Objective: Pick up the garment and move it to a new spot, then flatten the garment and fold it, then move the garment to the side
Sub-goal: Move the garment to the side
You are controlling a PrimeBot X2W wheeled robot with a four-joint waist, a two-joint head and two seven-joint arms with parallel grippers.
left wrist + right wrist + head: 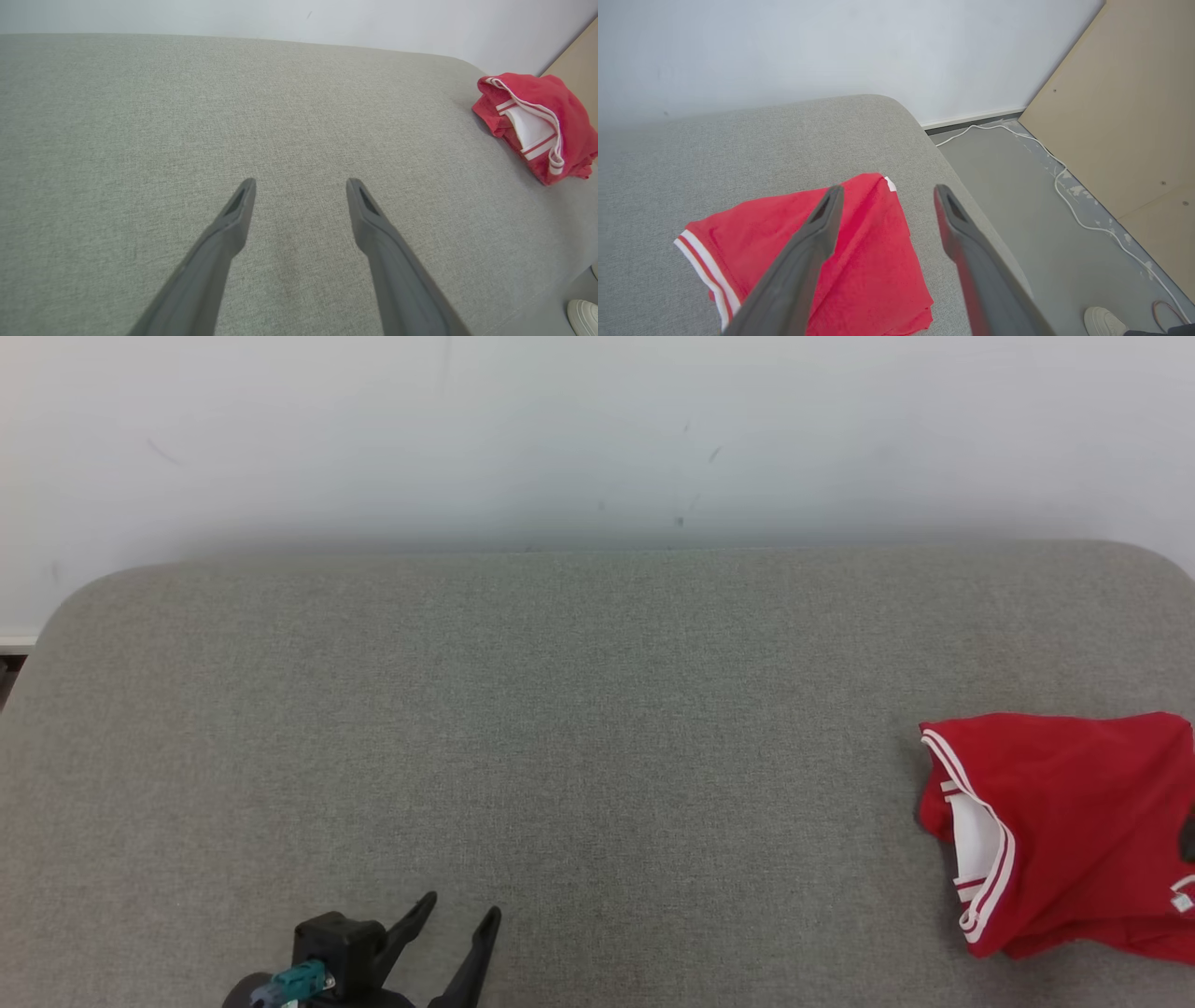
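Nearest, at the lower edge of the head view, the left hand [459, 907] hangs over the bare grey tabletop [597, 728] with its two fingers spread wide and nothing between them. Further to the right, the red garment [1074, 821] with white stripes lies as a loose bundle close to the right edge of the tabletop. The right hand [888, 190] hovers well above it, open too and gripping nothing. I judge this is the first step, picking up the garment, and it looks barely begun. The next move calls for the right hand to come down and forward, so that its fingers can grip the cloth. Beyond the edge are the floor, a white cable [1064, 186], a shoe [1104, 322] and a beige board [1134, 116]. Nothing blocks the way.
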